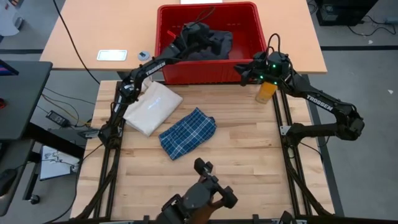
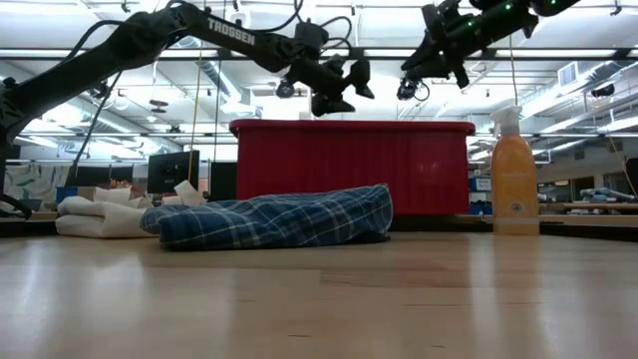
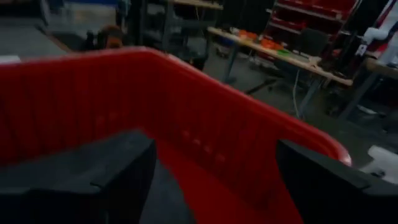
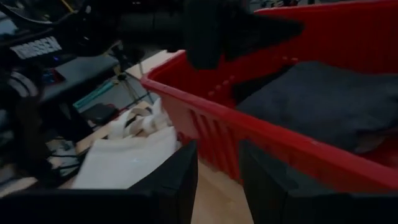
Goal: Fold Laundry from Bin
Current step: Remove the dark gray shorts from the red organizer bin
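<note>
The red bin (image 1: 205, 68) stands at the table's far edge, with dark grey laundry (image 1: 217, 45) lying inside it. My left gripper (image 1: 200, 30) hovers open above the bin's inside, clear of the laundry, and its wrist view shows the bin's red wall (image 3: 186, 118), some dark grey laundry and the room beyond between the fingers. My right gripper (image 1: 244, 70) hangs by the bin's near right corner, fingers a little apart with nothing between them (image 4: 217, 177). A folded blue-and-white plaid shirt (image 1: 188, 132) lies flat on the table.
A cream-white tote bag (image 1: 152, 107) lies on the table left of the plaid shirt. An orange spray bottle (image 1: 266, 92) stands just right of the bin's near corner, under my right arm. A black mount (image 1: 202, 193) sits at the near edge.
</note>
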`<state>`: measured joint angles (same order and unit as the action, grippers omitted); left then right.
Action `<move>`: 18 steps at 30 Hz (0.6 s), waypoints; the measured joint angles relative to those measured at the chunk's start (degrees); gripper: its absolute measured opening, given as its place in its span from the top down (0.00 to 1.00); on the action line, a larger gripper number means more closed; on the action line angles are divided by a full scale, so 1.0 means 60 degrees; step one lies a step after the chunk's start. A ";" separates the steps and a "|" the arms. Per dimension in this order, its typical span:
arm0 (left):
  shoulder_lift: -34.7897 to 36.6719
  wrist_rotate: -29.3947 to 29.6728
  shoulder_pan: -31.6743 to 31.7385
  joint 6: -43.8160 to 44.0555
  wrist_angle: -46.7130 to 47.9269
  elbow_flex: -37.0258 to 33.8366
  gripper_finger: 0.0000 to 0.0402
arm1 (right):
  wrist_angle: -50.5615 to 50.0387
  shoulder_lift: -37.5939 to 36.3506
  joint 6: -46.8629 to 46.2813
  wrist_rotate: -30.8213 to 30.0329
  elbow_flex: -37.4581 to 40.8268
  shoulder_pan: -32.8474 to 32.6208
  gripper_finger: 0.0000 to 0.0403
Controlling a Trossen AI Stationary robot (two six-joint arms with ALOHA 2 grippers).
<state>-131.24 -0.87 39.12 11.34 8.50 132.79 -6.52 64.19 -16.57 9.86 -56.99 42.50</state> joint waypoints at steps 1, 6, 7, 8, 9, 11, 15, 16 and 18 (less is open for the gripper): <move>0.0000 0.0122 -0.0036 -0.0097 -0.0058 0.0000 0.17 | 0.0000 -0.0048 -0.0072 0.0053 0.0000 -0.0001 0.69; -0.0145 0.0541 -0.0153 -0.0052 0.0019 0.0011 0.17 | 0.0000 -0.0519 -0.0242 0.0046 0.0000 -0.0026 0.69; -0.0223 0.0576 -0.0155 0.0032 0.0192 0.0011 0.17 | -0.0009 -0.0618 -0.0214 0.0024 0.0000 -0.0026 0.69; -0.0360 0.0653 -0.0127 0.0030 0.0320 0.0011 0.17 | -0.0015 -0.0706 -0.0163 -0.0027 0.0000 -0.0026 0.69; -0.0527 0.0729 -0.0128 -0.0001 0.0384 0.0011 0.17 | -0.0022 -0.0787 -0.0067 -0.0124 -0.0002 -0.0026 0.69; -0.0841 0.0930 -0.0107 0.0070 0.0795 -0.0004 0.17 | -0.0111 -0.0912 0.0083 -0.0245 -0.0004 -0.0015 0.69; -0.1192 0.1009 0.0031 0.0956 0.1090 0.0055 0.17 | -0.0164 -0.0960 0.0159 -0.0311 -0.0004 -0.0015 0.69; -0.1294 0.0887 0.0080 0.1292 0.1081 0.0056 0.17 | -0.0164 -0.0948 0.0159 -0.0308 -0.0004 -0.0015 0.69; -0.1365 0.0929 0.0132 0.1725 0.1140 0.0062 0.17 | -0.0165 -0.0916 0.0071 -0.0293 -0.0004 -0.0018 0.69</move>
<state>-139.43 4.70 39.92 21.69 15.34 133.16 -7.51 58.69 -16.14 8.10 -57.01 42.39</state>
